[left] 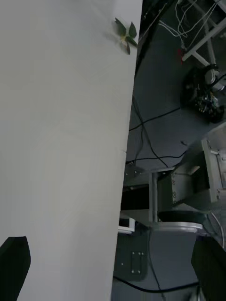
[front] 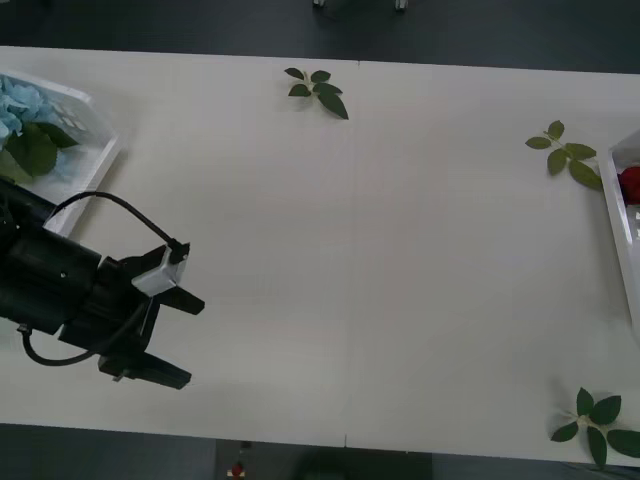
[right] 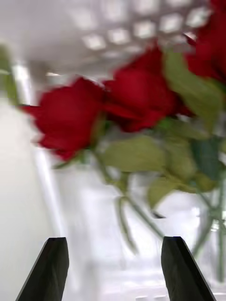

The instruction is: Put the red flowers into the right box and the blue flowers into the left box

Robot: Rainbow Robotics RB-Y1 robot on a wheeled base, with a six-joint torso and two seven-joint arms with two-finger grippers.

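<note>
Seen from the front: a long pale table (front: 350, 260), taken here as the landmark. At its left end, the left box (front: 88, 125), white with slotted sides, holding the blue flowers (front: 22, 105) (pale-blue clusters over dark leaves). At its right end, the right box (front: 622, 225), just a thin white rim, with a bit of the red flowers (front: 630, 183) inside.

Over the table's near-left part, close to the front edge: the left gripper (front: 178, 342), black, fingers spread apart, nothing between them, pointing toward the table's middle. Same state in the left wrist view, with the left gripper (left: 113, 263) showing a dark fingertip at each corner above the table's edge and the floor beyond.

In the right wrist view: the right gripper (right: 115, 268), two dark fingers held wide apart and empty, just short of the red flowers (right: 113, 106), three or so deep-red blooms with green leaves and thin stems against the white wall of the right box (right: 89, 42).

Loose on the table: three leaf sprigs, one at the far edge near the middle (front: 318, 90), one at the far right beside the right box (front: 565, 155), one at the near-right corner (front: 598, 425).
</note>
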